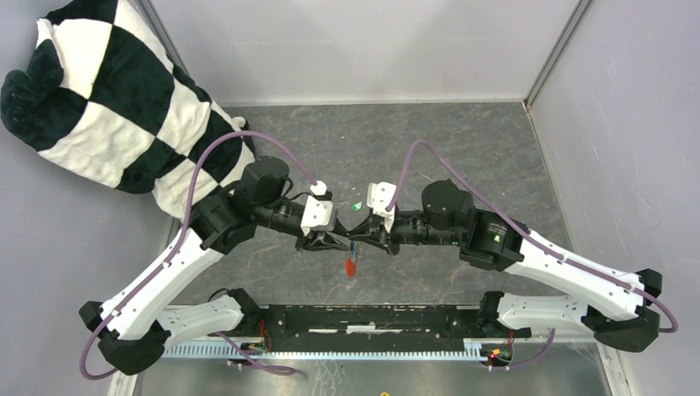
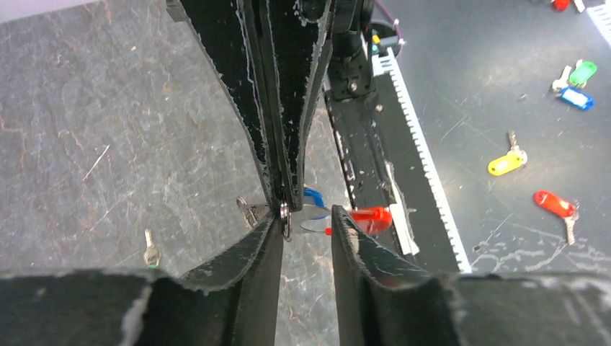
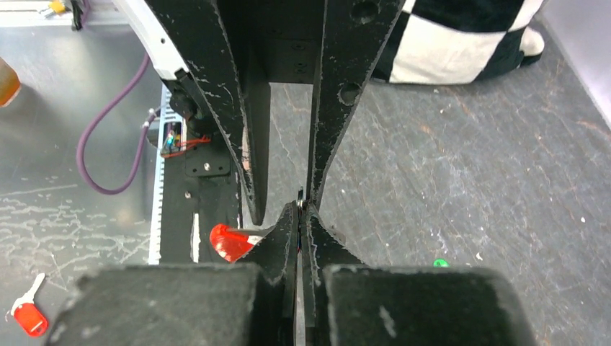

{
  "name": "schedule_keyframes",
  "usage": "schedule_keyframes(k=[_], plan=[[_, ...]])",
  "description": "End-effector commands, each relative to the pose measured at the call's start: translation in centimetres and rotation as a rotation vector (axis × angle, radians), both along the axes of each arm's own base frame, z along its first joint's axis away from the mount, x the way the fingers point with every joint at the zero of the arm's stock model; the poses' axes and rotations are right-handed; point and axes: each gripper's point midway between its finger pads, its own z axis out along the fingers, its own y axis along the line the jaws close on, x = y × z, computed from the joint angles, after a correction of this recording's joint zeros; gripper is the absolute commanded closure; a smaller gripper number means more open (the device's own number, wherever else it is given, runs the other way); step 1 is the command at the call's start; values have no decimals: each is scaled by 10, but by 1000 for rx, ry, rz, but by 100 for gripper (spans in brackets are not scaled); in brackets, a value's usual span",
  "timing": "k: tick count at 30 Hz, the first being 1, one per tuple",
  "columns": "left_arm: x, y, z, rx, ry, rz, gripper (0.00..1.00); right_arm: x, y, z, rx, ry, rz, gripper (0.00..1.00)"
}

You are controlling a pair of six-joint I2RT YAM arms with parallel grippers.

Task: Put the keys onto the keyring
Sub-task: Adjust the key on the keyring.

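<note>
Your left arm (image 1: 165, 272) and right arm (image 1: 561, 268): white shells, black joints, purple cables (image 1: 202, 169) looping, scuffed black fingers (image 2: 245, 277).

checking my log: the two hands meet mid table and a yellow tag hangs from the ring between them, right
No, the tag is red, not yellow, as the top external view shows. It does hang from the ring where the left hand and right hand meet.

Glossy red plastic keyring (image 2: 371, 218); scuffed matt black left gripper (image 2: 306, 223); mottled matt table (image 2: 108, 144).
</note>
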Motion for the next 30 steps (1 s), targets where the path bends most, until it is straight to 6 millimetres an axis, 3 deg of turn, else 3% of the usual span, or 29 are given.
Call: schedule_keyframes(k=[1,5,15,22,27,30], plan=[[7,2,7,15,-94,-6,65,8,0,6,-52,-27,-19,100],[8,4,2,33,-106,-9,74,9,2,4,-76,-22,-16,100],[8,3,3,33,-110,-12,74,8,5,1,-128,-6,7,100],[11,3,-5,52,-115,-12,98,6,10,9,-99,2,21,100],[17,2,3,19,-133,37,98,7,2,25,-18,1,-19,67],[20,-3,14,-50,-103,90,98,9,-7,35,59,10,-61,53]])
